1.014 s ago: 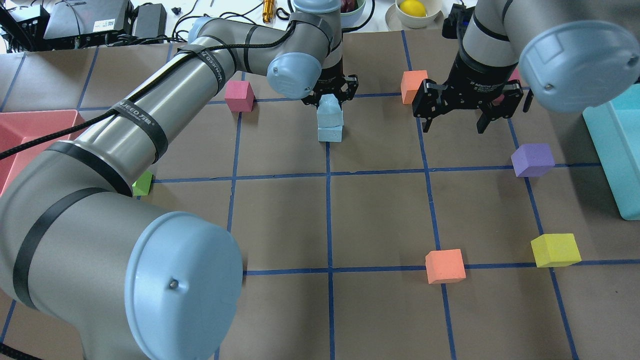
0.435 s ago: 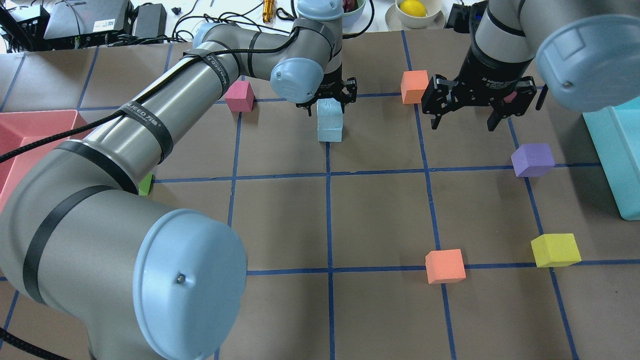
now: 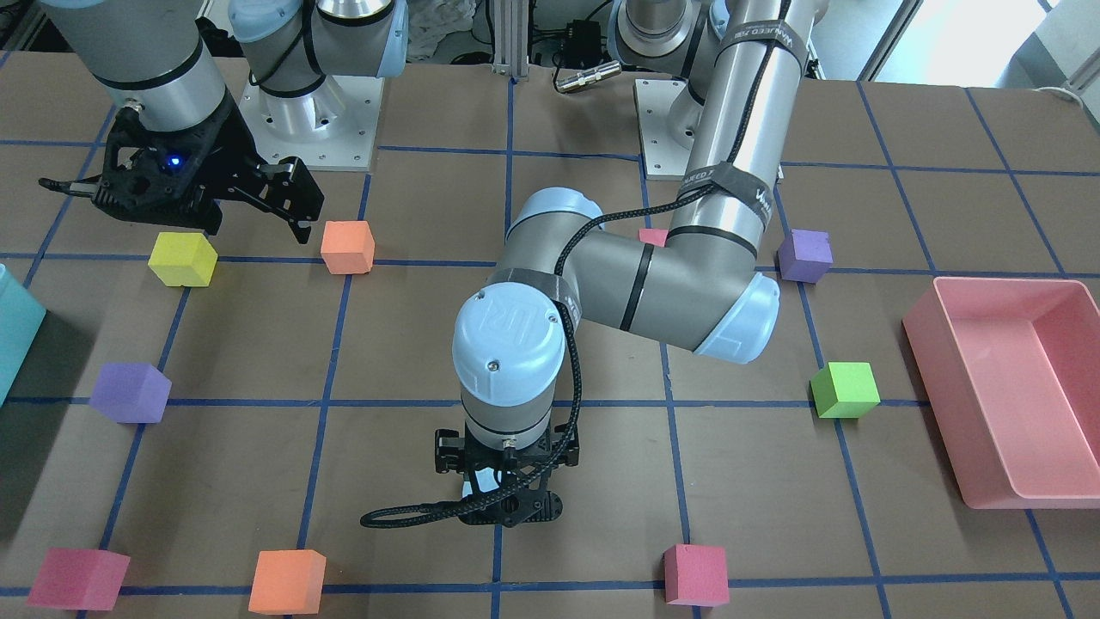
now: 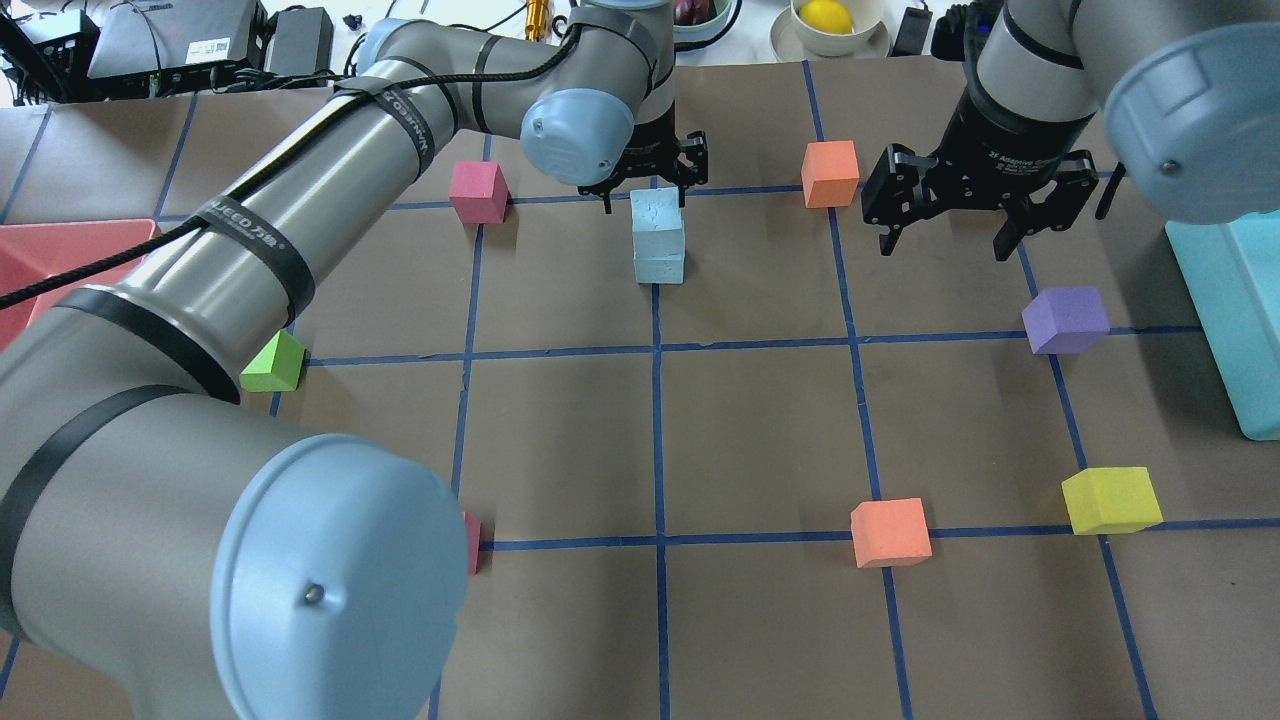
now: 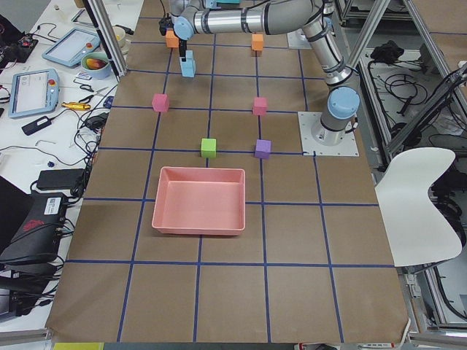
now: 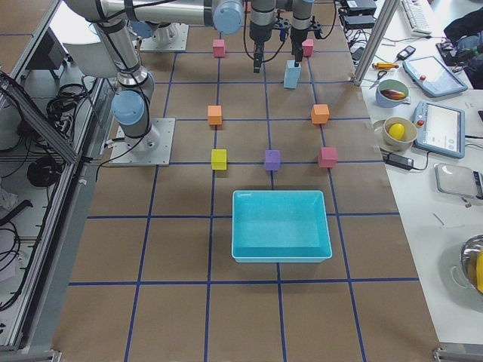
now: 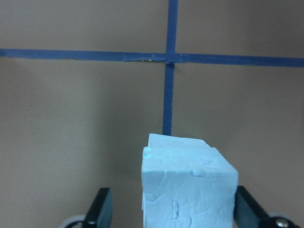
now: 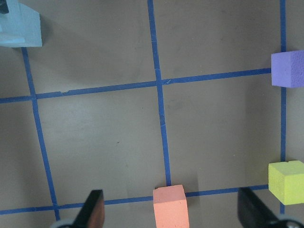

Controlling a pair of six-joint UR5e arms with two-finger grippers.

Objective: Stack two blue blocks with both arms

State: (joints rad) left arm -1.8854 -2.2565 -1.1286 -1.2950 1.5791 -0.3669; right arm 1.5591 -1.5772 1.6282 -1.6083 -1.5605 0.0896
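The two blue blocks stand stacked on a blue tape line, the upper one (image 4: pixel 657 213) squarely on the lower one (image 4: pixel 660 266). My left gripper (image 4: pixel 645 198) is open just over the stack. In the left wrist view the upper block (image 7: pixel 189 185) sits between the spread fingers (image 7: pixel 98 210) with a gap on the left side only. My right gripper (image 4: pixel 950 228) is open and empty, off to the right of the stack. The right wrist view shows the stack (image 8: pixel 19 26) at its top left corner. In the front-facing view the left gripper (image 3: pixel 507 503) hides the stack.
A pink cube (image 4: pixel 478 192) and an orange cube (image 4: pixel 830 173) flank the stack. A purple cube (image 4: pixel 1066 320), a yellow cube (image 4: pixel 1110 500), another orange cube (image 4: pixel 890 532) and a green cube (image 4: pixel 272 362) lie around. A teal bin (image 4: pixel 1230 300) is far right, a pink tray (image 4: pixel 40 250) far left.
The left gripper has let go of the upper blue block, which was tilted and now rests flat on the lower one, and has lifted back. The right gripper has barely moved.
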